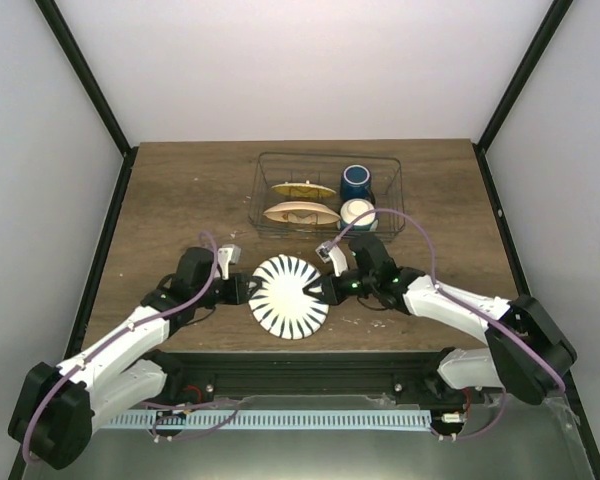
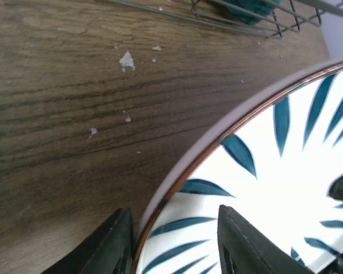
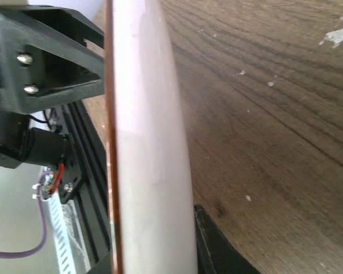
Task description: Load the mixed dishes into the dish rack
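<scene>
The dish rack [image 1: 330, 154] stands on the table [image 1: 180, 200], far centre. Inside, left: rear plate [image 1: 303, 189] behind front plate [image 1: 301, 212]. Inside, right: mug [image 1: 356, 181] behind bowl [image 1: 357, 211]. 1 loose plate [image 1: 289, 297] sits before the rack, between left gripper [image 1: 248, 288] and right gripper [image 1: 325, 290].

blue-leaf plate [image 1: 290, 297], near loaded dish rack [image 1: 280, 168]

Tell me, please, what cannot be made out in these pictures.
Hold of the right gripper: right wrist view, rim of the leaf plate hides one finger.
The dish rack and the mug: left wrist view, cut by the top edge.
Patterns on the rear plate and front plate in the rack: top view, too small.
</scene>
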